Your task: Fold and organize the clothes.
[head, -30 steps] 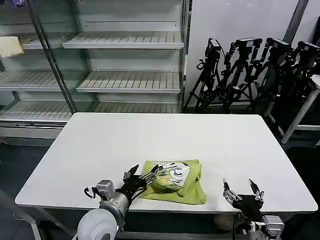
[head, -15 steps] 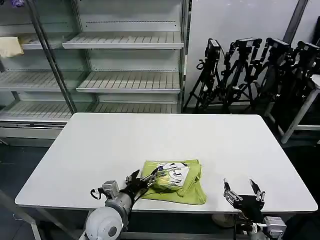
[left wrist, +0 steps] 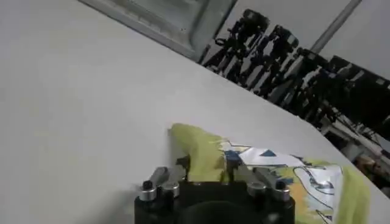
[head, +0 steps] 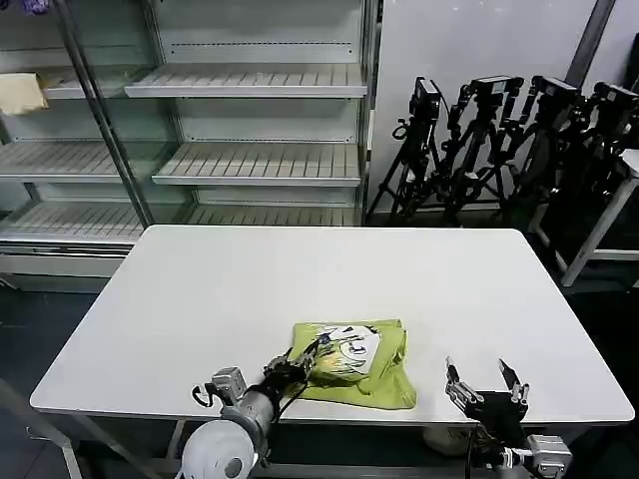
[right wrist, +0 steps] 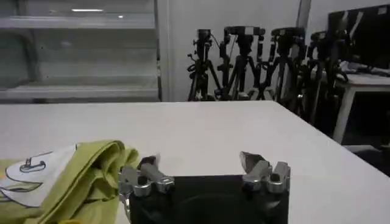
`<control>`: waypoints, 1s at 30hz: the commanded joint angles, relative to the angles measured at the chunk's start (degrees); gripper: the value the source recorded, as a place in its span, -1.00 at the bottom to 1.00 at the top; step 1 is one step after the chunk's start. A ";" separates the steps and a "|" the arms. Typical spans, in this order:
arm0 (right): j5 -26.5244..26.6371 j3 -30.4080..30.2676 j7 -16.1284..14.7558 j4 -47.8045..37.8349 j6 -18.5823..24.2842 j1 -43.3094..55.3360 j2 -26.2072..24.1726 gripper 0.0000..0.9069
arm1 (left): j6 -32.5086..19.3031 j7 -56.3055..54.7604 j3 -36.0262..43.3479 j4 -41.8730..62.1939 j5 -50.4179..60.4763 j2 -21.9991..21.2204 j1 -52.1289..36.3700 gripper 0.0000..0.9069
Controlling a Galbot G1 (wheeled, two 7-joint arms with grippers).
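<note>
The clothes are one lime T-shirt (head: 371, 371) with a white printed patch, folded into a small bundle near the front edge of the white table (head: 329, 269). My left gripper (head: 301, 361) is at the bundle's left edge, shut on a fold of the green fabric. In the left wrist view the gripper (left wrist: 207, 163) pinches that fold, and the rest of the shirt (left wrist: 311, 185) lies beyond it. My right gripper (head: 486, 382) rests open at the table's front right, apart from the shirt. In the right wrist view the gripper (right wrist: 200, 163) holds nothing, and the shirt (right wrist: 85, 176) lies beside it.
An empty shelving unit (head: 250, 160) stands behind the table, with a pale cream cloth (head: 20, 92) on an upper left shelf. Black tripods (head: 499, 140) cluster at the back right. The far half of the table is bare.
My left gripper has lowered and shut on the shirt's left fold. The bundle has shifted slightly right. The right arm has not moved.
</note>
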 commanded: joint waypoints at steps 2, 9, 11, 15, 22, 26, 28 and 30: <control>-0.02 0.16 0.02 0.30 0.04 -0.28 0.13 1.00 | -1.04 0.04 -1.14 0.71 -5.35 -0.77 -0.41 -0.93; -0.10 -0.01 0.05 0.37 0.00 -0.27 0.46 1.00 | -2.06 -0.27 -4.14 -1.95 -16.38 -1.61 0.41 -0.93; -0.12 -0.08 0.07 0.44 0.00 -0.22 0.50 1.00 | -2.30 -0.28 -5.34 -2.80 -19.02 -1.70 0.87 -0.93; -0.09 -0.23 0.06 0.56 -0.05 0.05 0.52 1.00 | -2.32 -0.70 -8.67 -4.67 -25.54 -1.65 1.44 -0.93; 0.43 -0.47 -0.04 -0.24 0.04 1.30 0.36 1.00 | -1.47 -2.98 -20.39 -9.72 -33.90 4.13 3.55 -0.93; 1.08 -0.96 -0.18 -1.23 0.15 2.58 0.33 1.00 | 1.25 -2.35 -30.18 -10.61 -31.97 13.11 5.84 -0.93; 1.24 -1.47 -0.20 -1.98 0.16 3.65 0.31 1.00 | 3.14 -1.69 -35.95 -11.13 -32.25 17.95 6.52 -0.93; 1.55 -2.12 -0.18 -2.69 0.13 4.72 0.29 1.00 | 5.05 -1.46 -41.56 -11.54 -32.23 22.14 6.71 -0.93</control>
